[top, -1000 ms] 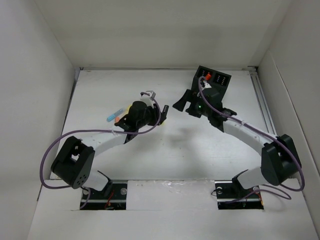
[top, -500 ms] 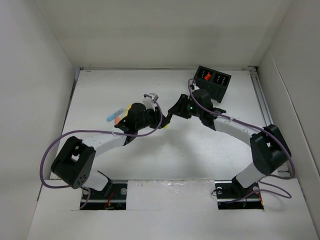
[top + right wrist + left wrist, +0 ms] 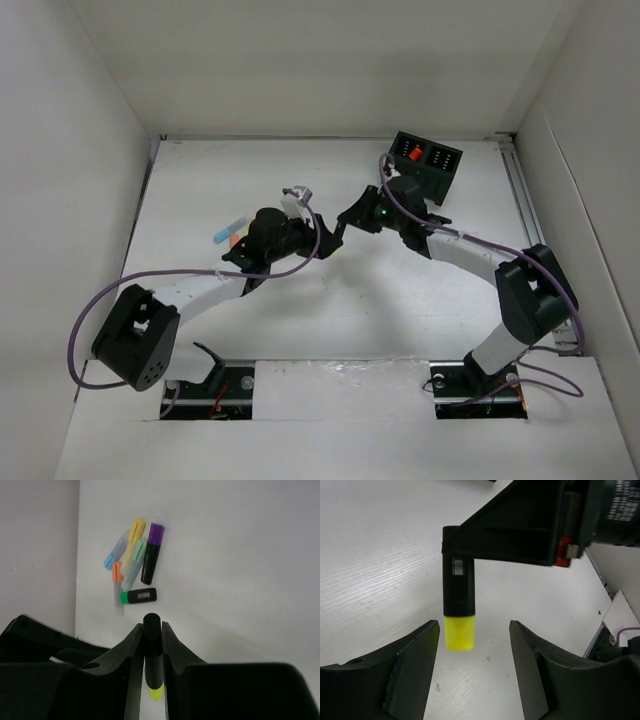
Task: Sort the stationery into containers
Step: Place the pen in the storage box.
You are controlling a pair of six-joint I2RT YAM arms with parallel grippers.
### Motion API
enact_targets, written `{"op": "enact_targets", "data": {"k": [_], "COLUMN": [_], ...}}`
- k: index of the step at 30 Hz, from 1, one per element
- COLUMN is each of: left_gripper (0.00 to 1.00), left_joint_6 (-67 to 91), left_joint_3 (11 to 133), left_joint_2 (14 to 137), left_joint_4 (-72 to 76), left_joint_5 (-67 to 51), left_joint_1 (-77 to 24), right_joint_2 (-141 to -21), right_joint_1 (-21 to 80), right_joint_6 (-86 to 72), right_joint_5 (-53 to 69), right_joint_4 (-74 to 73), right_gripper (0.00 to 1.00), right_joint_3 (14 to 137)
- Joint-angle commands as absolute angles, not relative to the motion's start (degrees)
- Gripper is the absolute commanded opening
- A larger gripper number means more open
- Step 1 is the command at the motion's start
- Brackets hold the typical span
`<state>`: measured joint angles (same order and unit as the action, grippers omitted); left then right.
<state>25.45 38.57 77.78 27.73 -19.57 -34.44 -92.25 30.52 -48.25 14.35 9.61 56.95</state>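
Note:
A black highlighter (image 3: 458,587) with a yellow cap hangs in the air, and my right gripper (image 3: 151,629) is shut on its black body (image 3: 151,621). In the left wrist view its yellow end sits between the spread fingers of my left gripper (image 3: 473,626), which is open and not touching it. Both grippers meet mid-table, left gripper (image 3: 322,243) and right gripper (image 3: 341,227). The rest of the stationery lies in a heap: a purple-capped pen (image 3: 152,554), a yellow one (image 3: 133,540) and a green-capped one (image 3: 138,596). The black container (image 3: 428,160) stands at the back right with something orange in its left compartment.
A light-blue pen (image 3: 228,230) shows beside the left arm at the heap's edge. White walls enclose the table on the left, back and right. Purple cables loop from both arms.
My right gripper came from the container over to the left gripper and closed on the yellow-capped highlighter. My left gripper, shut on it before, has opened and let go.

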Motion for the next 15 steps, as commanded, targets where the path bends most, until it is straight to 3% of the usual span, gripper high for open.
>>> {"op": "enact_targets", "data": {"k": [1,7,11,15], "left_gripper": [0.55,0.56,0.56,0.58], "left_joint_6": [24.9,24.9,25.7,27.8], "left_joint_3": [37.7,35.5,39.7,42.5], "left_joint_2": [72.3,66.5,68.4,72.3], "left_joint_4": [30.8,26.0,15.3,10.3], "left_joint_5": [-17.7,-5.6,11.9,14.3], "left_joint_1": [-34.5,-34.5,-34.5,-31.3], "right_joint_2": [-89.8,-89.3,-92.3,-97.6], "right_joint_1": [27.5,18.1,13.5,12.4], "right_joint_6": [-48.6,-48.1,-45.6,-40.2], "right_joint_5": [10.2,1.9,-8.3,-21.0], "right_joint_4": [13.4,8.3,5.5,3.5], "right_gripper": [0.03,0.0,0.0,0.0], "right_joint_3": [58.4,67.3,75.2,83.7]}}
